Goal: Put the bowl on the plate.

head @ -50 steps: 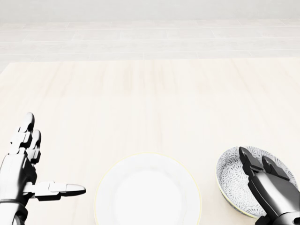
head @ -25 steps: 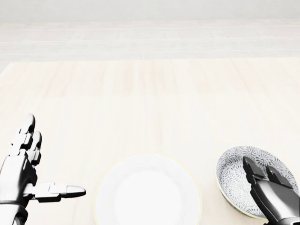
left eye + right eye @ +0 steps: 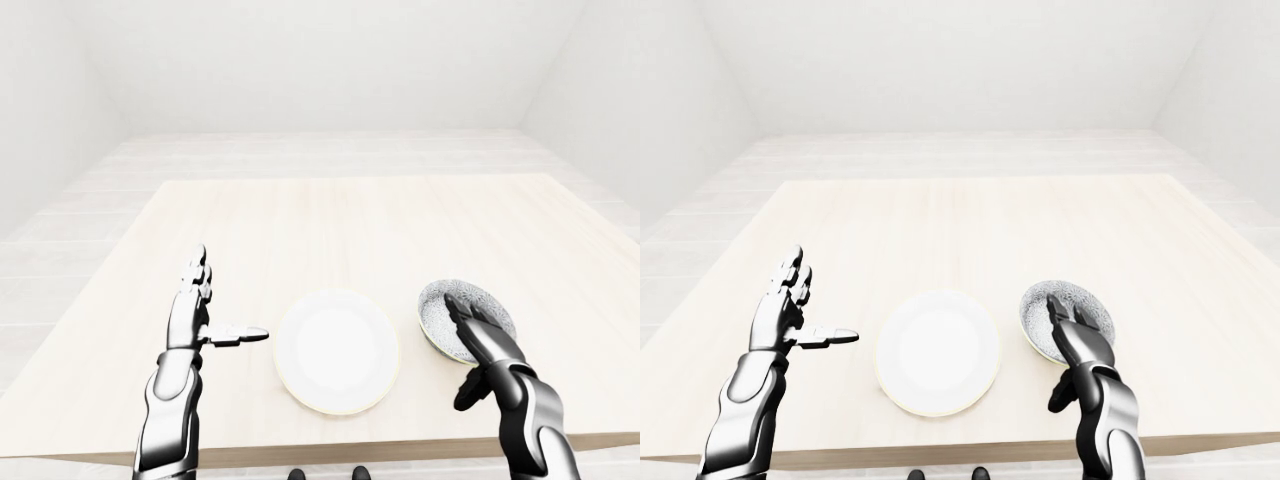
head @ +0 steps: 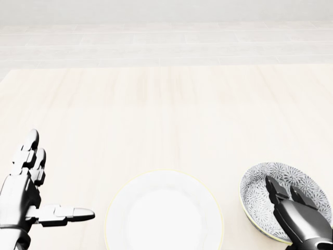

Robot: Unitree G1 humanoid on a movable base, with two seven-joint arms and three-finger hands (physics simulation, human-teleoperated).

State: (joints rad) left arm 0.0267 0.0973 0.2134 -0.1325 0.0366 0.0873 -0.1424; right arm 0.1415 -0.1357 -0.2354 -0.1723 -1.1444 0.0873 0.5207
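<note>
A white round plate lies on the pale wooden table near the bottom middle of the head view. To its right sits a grey patterned bowl with a pale rim. My right hand is open, its fingers stretched flat over the bowl's inside; the thumb hangs below the rim in the left-eye view and nothing is clasped. My left hand hovers open to the left of the plate, fingers up and thumb pointing toward the plate, holding nothing.
The wooden table stretches far toward the top of the views. Its near edge runs just below the plate in the left-eye view. Pale floor and white walls surround the table.
My right hand has drawn back slightly toward the bottom of the head view over the bowl. The left hand sank a little. Bowl and plate stay put.
</note>
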